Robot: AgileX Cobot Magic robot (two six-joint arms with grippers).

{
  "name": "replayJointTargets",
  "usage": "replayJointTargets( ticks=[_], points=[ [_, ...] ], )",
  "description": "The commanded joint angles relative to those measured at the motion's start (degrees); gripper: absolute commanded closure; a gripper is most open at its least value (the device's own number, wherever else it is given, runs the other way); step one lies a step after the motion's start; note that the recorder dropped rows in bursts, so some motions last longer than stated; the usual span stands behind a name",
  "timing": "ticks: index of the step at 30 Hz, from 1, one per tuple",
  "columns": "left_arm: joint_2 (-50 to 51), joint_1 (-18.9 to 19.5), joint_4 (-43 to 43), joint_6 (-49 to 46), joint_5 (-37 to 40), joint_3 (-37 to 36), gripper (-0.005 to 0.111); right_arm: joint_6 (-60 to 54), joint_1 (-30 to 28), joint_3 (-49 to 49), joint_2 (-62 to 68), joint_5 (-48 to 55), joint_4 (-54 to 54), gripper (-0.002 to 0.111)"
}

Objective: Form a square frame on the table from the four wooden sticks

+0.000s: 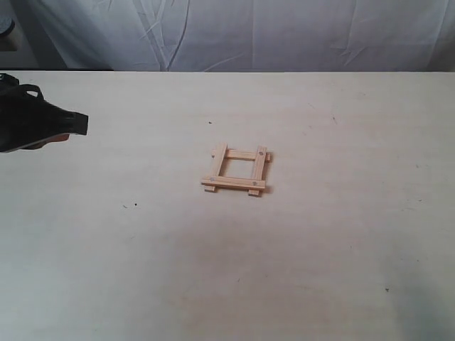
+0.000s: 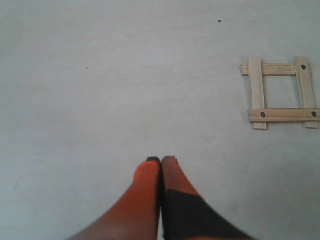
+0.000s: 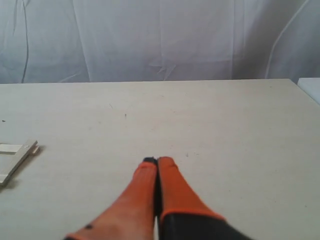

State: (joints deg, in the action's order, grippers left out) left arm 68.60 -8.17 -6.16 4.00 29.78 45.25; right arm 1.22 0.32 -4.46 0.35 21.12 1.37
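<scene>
The four wooden sticks lie as a small square frame [image 1: 237,170] at the middle of the table [image 1: 320,249], two strips resting across the other two at the corners. The left wrist view shows the same frame [image 2: 280,92] from above, with dark holes near some stick ends. My left gripper [image 1: 75,126] hovers at the far left edge of the exterior view, well away from the frame; its orange fingers [image 2: 160,160] are pressed together with nothing between them. My right gripper [image 3: 158,160] is shut and empty too, and only a corner of the frame [image 3: 17,156] shows beside it.
A white cloth backdrop [image 1: 249,32] hangs behind the table's far edge. A few tiny dark specks [image 1: 135,206] mark the pale tabletop. The right arm is outside the exterior view.
</scene>
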Motion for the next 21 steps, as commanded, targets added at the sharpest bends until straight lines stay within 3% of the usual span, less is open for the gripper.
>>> replayJointTargets(
  ticks=[1, 21],
  points=[
    [-0.5, -0.4, -0.2, -0.1, -0.8, -0.3, 0.107, 2.7, -0.3, 0.3, -0.4, 0.3, -2.3, 0.109],
    [-0.5, -0.4, -0.2, -0.1, -1.0, -0.3, 0.107, -0.5, -0.3, 4.5, -0.4, -0.3, -0.9, 0.109]
  ],
)
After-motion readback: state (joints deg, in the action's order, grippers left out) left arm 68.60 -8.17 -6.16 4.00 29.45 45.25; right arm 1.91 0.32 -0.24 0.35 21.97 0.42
